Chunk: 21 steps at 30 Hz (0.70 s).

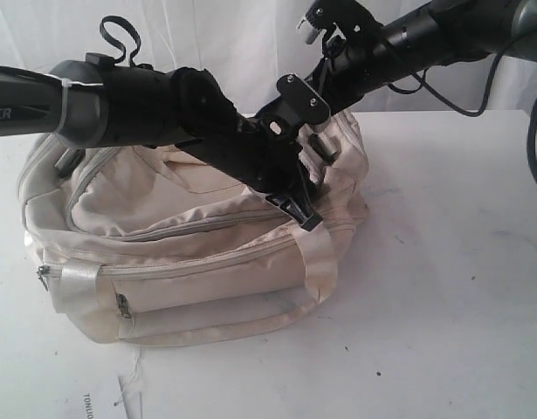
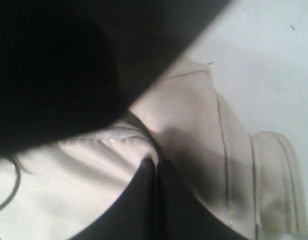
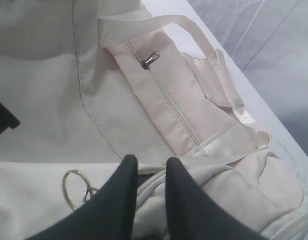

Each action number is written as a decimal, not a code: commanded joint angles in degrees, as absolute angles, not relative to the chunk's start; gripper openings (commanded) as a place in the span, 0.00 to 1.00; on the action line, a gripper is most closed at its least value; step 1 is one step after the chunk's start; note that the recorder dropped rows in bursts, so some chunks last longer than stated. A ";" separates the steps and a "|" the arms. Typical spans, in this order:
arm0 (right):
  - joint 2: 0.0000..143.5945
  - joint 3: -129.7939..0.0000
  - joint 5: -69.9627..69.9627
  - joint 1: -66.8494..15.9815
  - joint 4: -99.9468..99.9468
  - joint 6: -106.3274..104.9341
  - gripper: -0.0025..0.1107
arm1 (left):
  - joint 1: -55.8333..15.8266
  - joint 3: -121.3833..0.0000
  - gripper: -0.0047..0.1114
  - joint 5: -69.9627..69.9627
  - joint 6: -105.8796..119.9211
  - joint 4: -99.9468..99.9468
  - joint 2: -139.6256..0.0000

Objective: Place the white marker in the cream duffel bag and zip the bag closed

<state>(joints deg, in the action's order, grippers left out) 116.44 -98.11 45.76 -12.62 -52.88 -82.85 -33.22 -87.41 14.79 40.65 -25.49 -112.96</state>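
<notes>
Right end effector stands slightly parted over the cream duffel bag; left end effector is closed.

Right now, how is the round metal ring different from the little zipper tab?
The thin round metal ring is an open loop beside the black right claw. The little flat metal zipper tab is solid and straight, sitting farther away on a pale zipper. Both are silvery.

Duffel bag on table
</notes>
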 commanded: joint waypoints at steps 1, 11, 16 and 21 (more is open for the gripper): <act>114.81 -98.64 47.02 -12.46 -55.48 -79.10 0.28 | -33.29 -86.78 0.29 17.79 40.18 -25.45 -112.98; 113.05 -98.64 47.13 -12.46 -48.79 -71.02 0.47 | -33.29 -86.78 0.59 17.95 39.12 -25.02 -111.95; 110.64 -98.64 48.09 -12.46 -40.26 -64.52 0.47 | -33.29 -86.78 0.59 19.77 39.12 -18.78 -110.64; 107.20 -98.64 52.58 -12.46 -31.38 -57.95 0.46 | -33.29 -86.78 0.54 26.22 32.55 -7.68 -109.11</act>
